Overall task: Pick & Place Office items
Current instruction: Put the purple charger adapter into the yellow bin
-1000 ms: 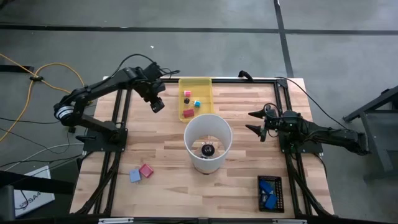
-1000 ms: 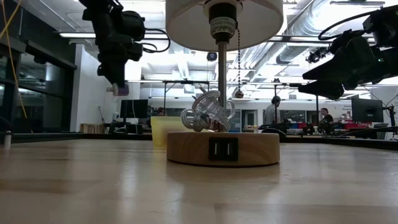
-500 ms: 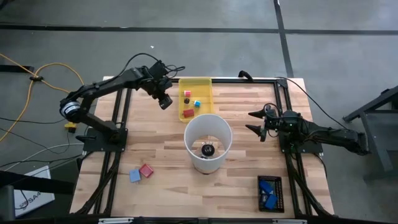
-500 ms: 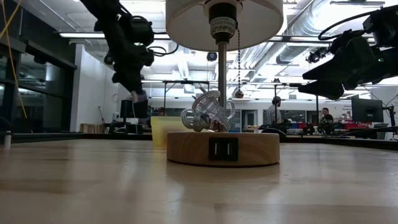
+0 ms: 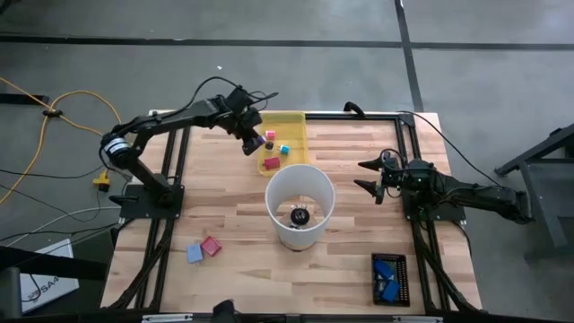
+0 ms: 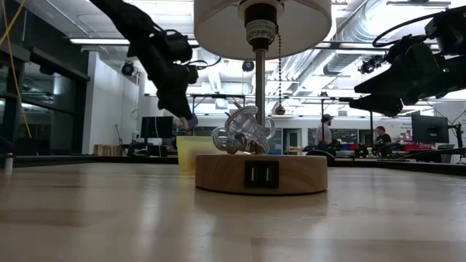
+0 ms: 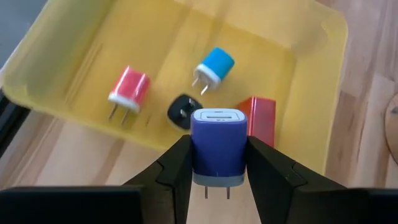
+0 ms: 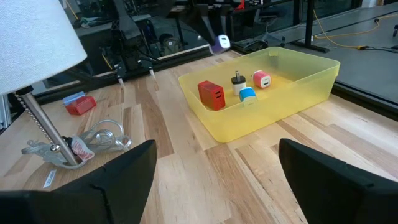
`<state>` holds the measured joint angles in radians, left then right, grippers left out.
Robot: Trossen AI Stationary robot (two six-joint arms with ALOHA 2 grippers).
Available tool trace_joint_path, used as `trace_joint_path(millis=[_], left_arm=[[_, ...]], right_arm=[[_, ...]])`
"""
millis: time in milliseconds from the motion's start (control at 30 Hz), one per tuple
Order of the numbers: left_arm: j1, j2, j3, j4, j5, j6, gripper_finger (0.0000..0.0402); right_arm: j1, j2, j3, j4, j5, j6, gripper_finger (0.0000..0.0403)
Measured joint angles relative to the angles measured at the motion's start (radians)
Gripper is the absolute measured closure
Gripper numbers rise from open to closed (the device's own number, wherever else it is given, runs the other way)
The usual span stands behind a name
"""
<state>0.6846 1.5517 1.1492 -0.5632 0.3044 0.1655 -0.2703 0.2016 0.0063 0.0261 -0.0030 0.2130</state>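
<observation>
Left claw (image 7: 216, 186) clenches our purple charger (image 7: 217, 144) just above the tray (image 7: 323, 112)'s edge; next we judge it needs moving inward, then releasing.

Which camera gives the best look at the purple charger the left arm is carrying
The left wrist view: the purple charger fills the centre, pinched in the left gripper, prongs out, over the yellow tray. The high view shows only a dark speck at the tray's edge, the low view a small purple tip, the right wrist view a distant blob.
</observation>
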Motion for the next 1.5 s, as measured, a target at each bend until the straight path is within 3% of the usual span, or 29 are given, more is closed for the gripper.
trace_joint_path(millis=[533,1033,1500], left_arm=[[-0.017,0.151,0.051,0.108,0.052,0.056,0.0281],[-0.055,0.258,0.061,0.151,0.040,0.082,0.0281],[-0.061,0.278,0.061,0.149,0.034,0.082,0.0281]], right_arm=[[0.000,0.000,0.000,0.000,0.000,0.000,0.0078],[0.000,0.000,0.000,0.000,0.000,0.000,0.0078],[0.000,0.000,0.000,0.000,0.000,0.000,0.0078]])
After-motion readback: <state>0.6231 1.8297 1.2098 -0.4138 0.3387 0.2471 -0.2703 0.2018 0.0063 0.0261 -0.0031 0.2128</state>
